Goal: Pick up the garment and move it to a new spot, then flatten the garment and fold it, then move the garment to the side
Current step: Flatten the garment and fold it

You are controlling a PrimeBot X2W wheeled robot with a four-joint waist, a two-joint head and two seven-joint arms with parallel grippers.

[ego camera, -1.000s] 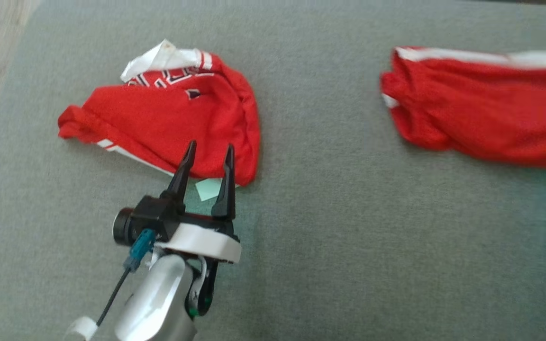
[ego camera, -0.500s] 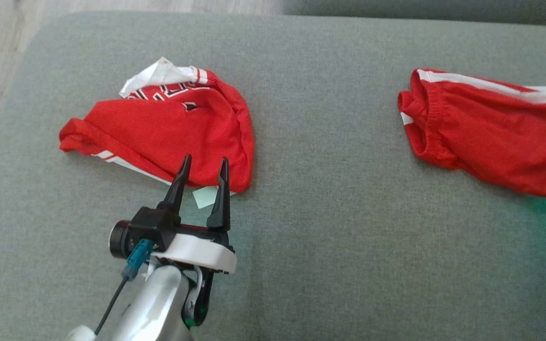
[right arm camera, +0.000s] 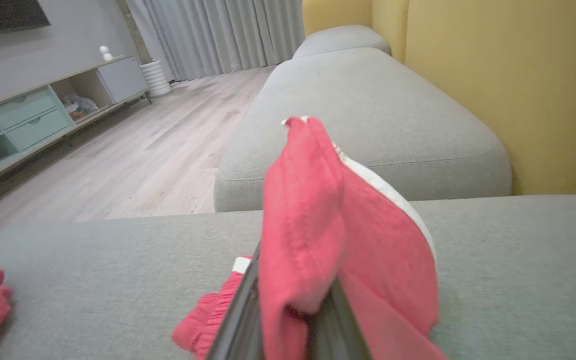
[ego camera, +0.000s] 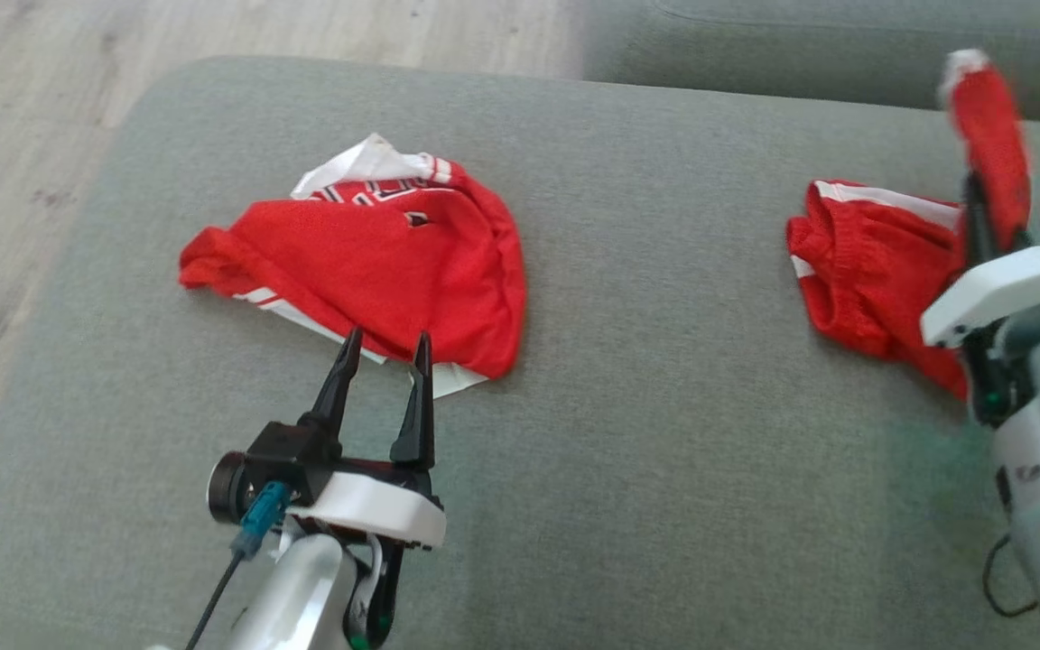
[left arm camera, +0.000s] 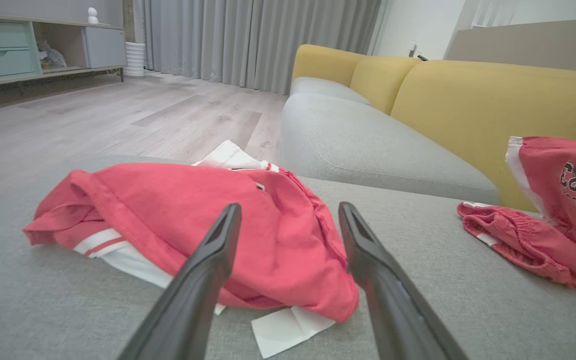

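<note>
one fold of the shorts (ego camera: 854, 271), pinched in our right claw (ego camera: 980, 212) at three o'clock, may slip; left claw (ego camera: 387, 338) spread.

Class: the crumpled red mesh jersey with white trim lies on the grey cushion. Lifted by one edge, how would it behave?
Probably floppy: the red mesh jersey lies in soft folds, and the similar red garment raised nearby drapes limp. Likely light, being thin cloth. Pushed, it may bunch on the textured grey cushion.
</note>
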